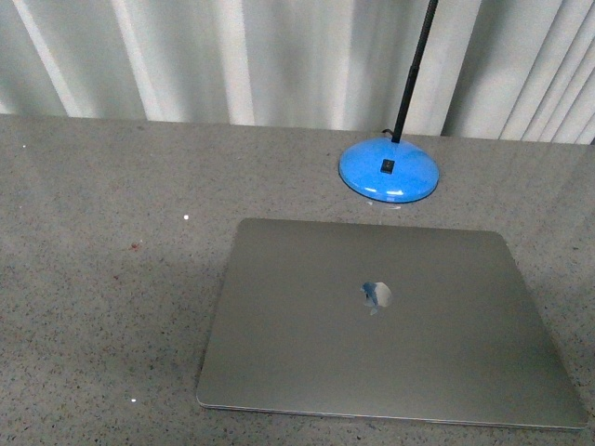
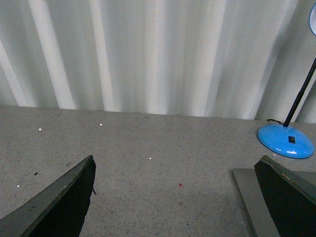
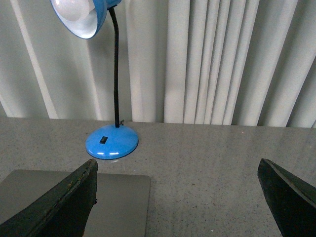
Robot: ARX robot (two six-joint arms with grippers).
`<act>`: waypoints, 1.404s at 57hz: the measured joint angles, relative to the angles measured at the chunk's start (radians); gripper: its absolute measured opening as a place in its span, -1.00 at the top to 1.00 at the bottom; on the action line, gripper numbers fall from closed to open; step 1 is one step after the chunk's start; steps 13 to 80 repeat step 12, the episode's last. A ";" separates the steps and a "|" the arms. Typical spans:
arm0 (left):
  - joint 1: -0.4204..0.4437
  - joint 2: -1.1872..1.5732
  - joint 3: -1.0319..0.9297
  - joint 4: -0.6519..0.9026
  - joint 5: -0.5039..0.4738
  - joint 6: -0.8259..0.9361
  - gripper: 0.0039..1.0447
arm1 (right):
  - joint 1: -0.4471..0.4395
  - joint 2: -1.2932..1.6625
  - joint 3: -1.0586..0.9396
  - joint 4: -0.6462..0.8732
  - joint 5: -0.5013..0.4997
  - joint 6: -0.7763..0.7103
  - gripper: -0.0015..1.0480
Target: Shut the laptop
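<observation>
The silver-grey laptop (image 1: pixel 386 321) lies shut and flat on the grey table, its lid up with the shiny apple logo in the middle. Neither arm shows in the front view. In the left wrist view my left gripper (image 2: pixel 177 197) is open and empty over bare table, with a strip of the laptop (image 2: pixel 249 197) beside one finger. In the right wrist view my right gripper (image 3: pixel 177 197) is open and empty, with a corner of the laptop (image 3: pixel 121 202) next to one finger.
A blue desk lamp base (image 1: pixel 388 170) with a black gooseneck stands just behind the laptop; it also shows in the left wrist view (image 2: pixel 285 140) and the right wrist view (image 3: pixel 112 140). White pleated curtains (image 1: pixel 279 56) hang behind the table (image 1: pixel 102 279).
</observation>
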 joint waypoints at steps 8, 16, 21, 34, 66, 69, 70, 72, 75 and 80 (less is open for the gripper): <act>0.000 0.000 0.000 0.000 0.000 0.000 -0.87 | 0.000 0.000 0.000 0.000 0.000 0.000 -0.86; 0.000 0.000 0.000 0.000 0.000 0.000 -0.87 | 0.000 0.000 0.000 0.000 0.000 0.000 -0.86; 0.000 0.000 0.000 0.000 0.000 0.000 -0.87 | 0.000 0.000 0.000 0.000 0.000 0.000 -0.86; 0.000 0.000 0.000 0.000 0.000 0.000 -0.87 | 0.000 0.000 0.000 0.000 0.000 0.000 -0.86; 0.000 0.000 0.000 0.000 0.000 0.000 -0.87 | 0.000 0.000 0.000 0.000 0.000 0.000 -0.86; 0.000 0.000 0.000 0.000 0.000 0.000 -0.87 | 0.000 0.000 0.000 0.000 0.000 0.000 -0.86; 0.000 0.000 0.000 0.000 0.000 0.000 -0.87 | 0.000 0.000 0.000 0.000 0.000 0.000 -0.86; 0.000 0.000 0.000 0.000 0.000 0.000 -0.87 | 0.000 0.000 0.000 0.000 0.000 0.000 -0.86; 0.000 0.000 0.000 0.000 0.000 0.000 -0.87 | 0.000 0.000 0.000 0.000 0.000 0.000 -0.86; 0.000 0.000 0.000 0.000 0.000 0.000 -0.87 | 0.000 0.000 0.000 0.000 0.000 0.000 -0.86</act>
